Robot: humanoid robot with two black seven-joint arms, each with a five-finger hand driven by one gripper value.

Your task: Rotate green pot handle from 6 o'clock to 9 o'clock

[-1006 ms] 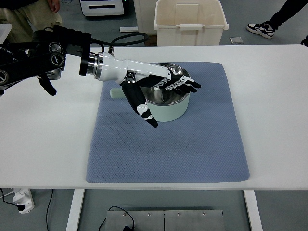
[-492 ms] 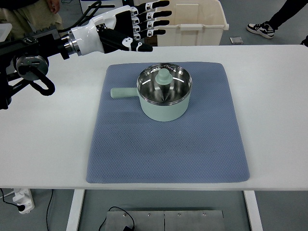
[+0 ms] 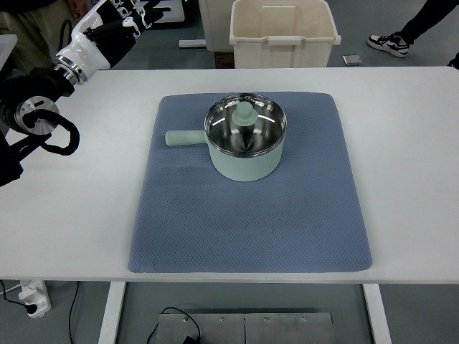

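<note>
The pale green pot stands on the blue mat, in its upper middle part. A clear glass lid with a green knob covers it. The pot handle sticks out to the left, at 9 o'clock. My left hand is raised at the top left corner, far up and left of the pot, with its fingers stretched out and nothing in them. Part of the hand is cut off by the top edge. The right arm does not show.
The mat lies on a white table. Behind the table's far edge stands a cream plastic bin. A person's shoes show at the top right, a person's trousers at the top left. A power strip lies on the floor.
My left hand has risen from over the pot and drawn back up and left to the picture's corner. The pot stays put with its handle pointing left.
</note>
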